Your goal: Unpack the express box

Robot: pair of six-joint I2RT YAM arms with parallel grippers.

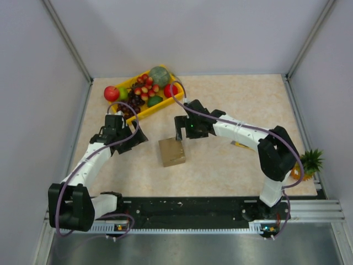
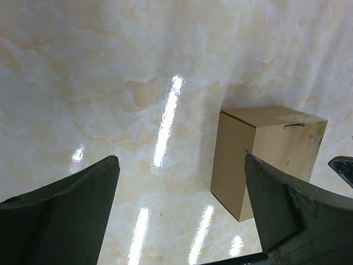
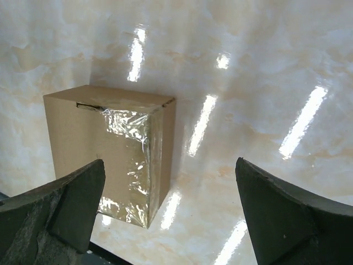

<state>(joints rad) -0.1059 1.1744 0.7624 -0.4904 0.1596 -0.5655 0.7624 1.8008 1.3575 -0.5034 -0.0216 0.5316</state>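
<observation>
Right gripper (image 3: 170, 165) spread, express box (image 3: 99, 138) taped (wrist view)

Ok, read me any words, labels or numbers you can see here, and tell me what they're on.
No text can be read in any view.
The express box: plain brown cardboard with clear tape, no print showing.
A small yellow item under the right arm: too small to read.

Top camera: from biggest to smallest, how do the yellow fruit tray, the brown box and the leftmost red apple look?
1. yellow fruit tray
2. brown box
3. leftmost red apple
All three sit on the same table, so nearness to the camera hardly changes the order.
</observation>
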